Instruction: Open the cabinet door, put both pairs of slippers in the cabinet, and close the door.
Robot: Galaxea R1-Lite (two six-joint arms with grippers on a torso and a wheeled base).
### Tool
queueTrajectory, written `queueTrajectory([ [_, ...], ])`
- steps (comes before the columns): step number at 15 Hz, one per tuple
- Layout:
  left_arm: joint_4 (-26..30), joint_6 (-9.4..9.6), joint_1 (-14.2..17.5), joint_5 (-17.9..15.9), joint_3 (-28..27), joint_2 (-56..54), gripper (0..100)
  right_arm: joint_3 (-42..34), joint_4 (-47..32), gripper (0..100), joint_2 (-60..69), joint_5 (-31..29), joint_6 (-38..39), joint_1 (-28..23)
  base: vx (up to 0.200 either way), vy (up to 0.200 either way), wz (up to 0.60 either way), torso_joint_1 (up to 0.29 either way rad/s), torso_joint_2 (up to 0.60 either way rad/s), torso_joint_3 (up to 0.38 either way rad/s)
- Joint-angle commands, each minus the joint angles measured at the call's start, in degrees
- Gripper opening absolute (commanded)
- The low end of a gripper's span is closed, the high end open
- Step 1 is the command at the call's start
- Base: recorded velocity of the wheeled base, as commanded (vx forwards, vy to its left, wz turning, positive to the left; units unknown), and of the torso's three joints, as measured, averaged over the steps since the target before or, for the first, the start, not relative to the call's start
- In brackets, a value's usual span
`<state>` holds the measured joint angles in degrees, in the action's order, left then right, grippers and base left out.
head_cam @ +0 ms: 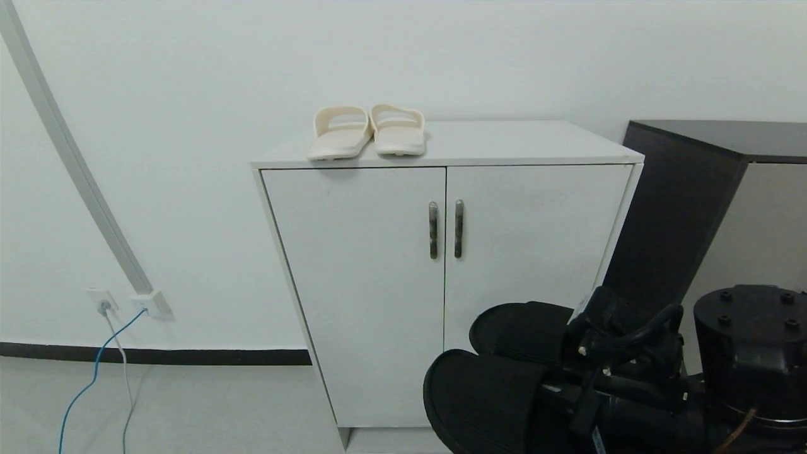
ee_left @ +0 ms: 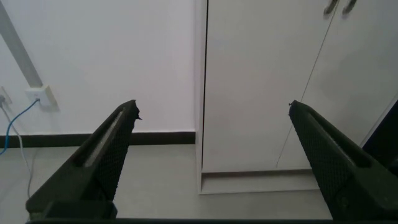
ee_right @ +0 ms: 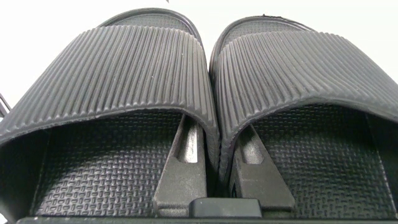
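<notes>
The white cabinet (head_cam: 353, 284) stands against the wall with both doors shut; its two handles (head_cam: 446, 229) meet at the middle. One beige pair of slippers (head_cam: 367, 131) lies on its top near the left front edge. A black pair of slippers (head_cam: 504, 372) hangs low in front of the right door, held side by side. My right gripper (ee_right: 217, 165) is shut on their adjoining inner walls, one finger (ee_right: 186, 162) inside each slipper. My left gripper (ee_left: 213, 111) is open and holds nothing, well back from the cabinet, pointing toward its bottom left corner.
A dark cabinet (head_cam: 693, 208) stands right beside the white one. On the wall to the left are a slanted conduit (head_cam: 69, 157), a socket (head_cam: 101, 301) and cables hanging to the floor. Bare grey floor (head_cam: 189, 410) lies left of the cabinet.
</notes>
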<state>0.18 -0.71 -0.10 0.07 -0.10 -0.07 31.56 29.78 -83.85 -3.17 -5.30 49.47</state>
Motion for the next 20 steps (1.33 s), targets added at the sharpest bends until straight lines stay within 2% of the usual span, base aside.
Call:
queueTrajectory([
  [1, 0.0, 0.00, 0.0, 0.0, 0.0, 0.1, 100, -0.2, 0.0, 0, -0.1, 0.0, -0.1, 0.1, 0.000, 0.000, 0.00, -0.071, 0.45, 0.359],
  [4, 0.0, 0.00, 0.0, 0.0, 0.0, 0.1, 100, -0.3, 0.0, 0, -0.1, 0.0, -0.1, 0.2, 0.000, 0.000, 0.00, -0.032, 0.42, 0.365],
  [16, -0.2, 0.97, -0.3, -0.4, -1.3, 2.0, 100, -2.0, 2.4, 0, -0.5, 0.0, -0.1, 0.5, 0.000, 0.000, 0.00, 0.001, 0.01, 0.003],
  [17, -0.3, -1.23, -1.0, -2.7, -7.9, 4.7, 100, -2.2, 2.4, 0, -0.5, 0.0, -0.1, 0.5, 0.000, 0.000, 0.00, 0.000, 0.00, 0.000],
  [18, -0.1, -3.07, -1.0, -5.1, -11.2, 8.4, 100, -2.2, 2.6, 0, -0.5, 0.0, -0.1, 0.5, 0.000, 0.000, 0.00, 0.000, 0.00, 0.000],
  [20, -1.1, -2.54, -1.2, -9.7, -12.7, 15.4, 100, -2.4, 3.7, 0, -1.3, 0.0, -0.1, 0.7, 0.000, 0.000, 0.00, 0.000, 0.00, 0.000],
])
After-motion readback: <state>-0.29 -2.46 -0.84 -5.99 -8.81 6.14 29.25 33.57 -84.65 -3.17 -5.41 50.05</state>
